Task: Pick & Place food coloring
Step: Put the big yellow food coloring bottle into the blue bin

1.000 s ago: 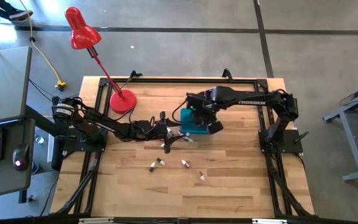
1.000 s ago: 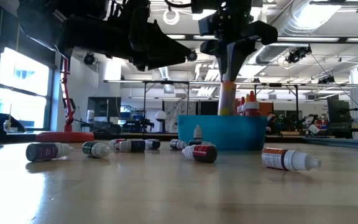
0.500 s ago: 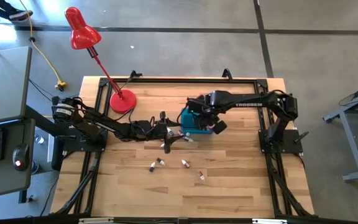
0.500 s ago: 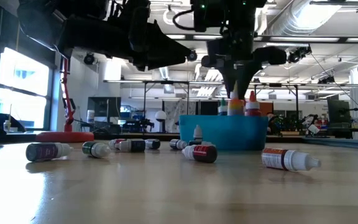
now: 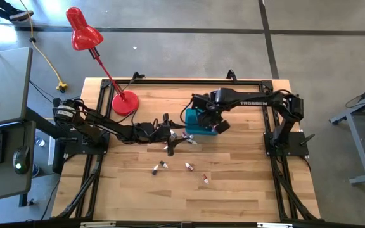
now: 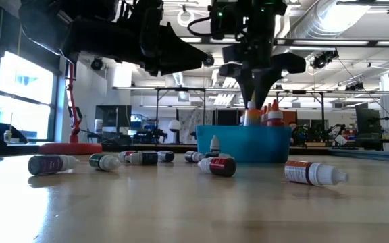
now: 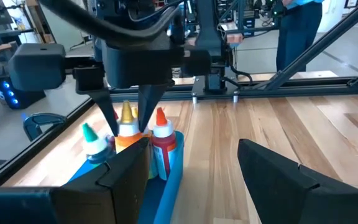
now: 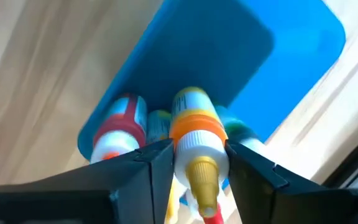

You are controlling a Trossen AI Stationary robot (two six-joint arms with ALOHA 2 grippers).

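The task stood partway done. The blue bin [image 5: 198, 123] near the middle of the worktop [image 5: 233, 183] already held several bottles upright: a red one [image 7: 162, 140], a green-tipped one [image 7: 92, 142] and the orange one [image 8: 191, 134]. The right hand [image 6: 255, 94] hung over the bin with its fingers on either side of the orange bottle, set down among the others; whether they gripped or had just let go I could not tell. The left hand [image 5: 170, 136] waited spread apart just beside the bin. Left to collect: about eight small bottles [image 6: 218, 165] lying on the worktop, some close by the bin, four [image 5: 187, 166] farther out.
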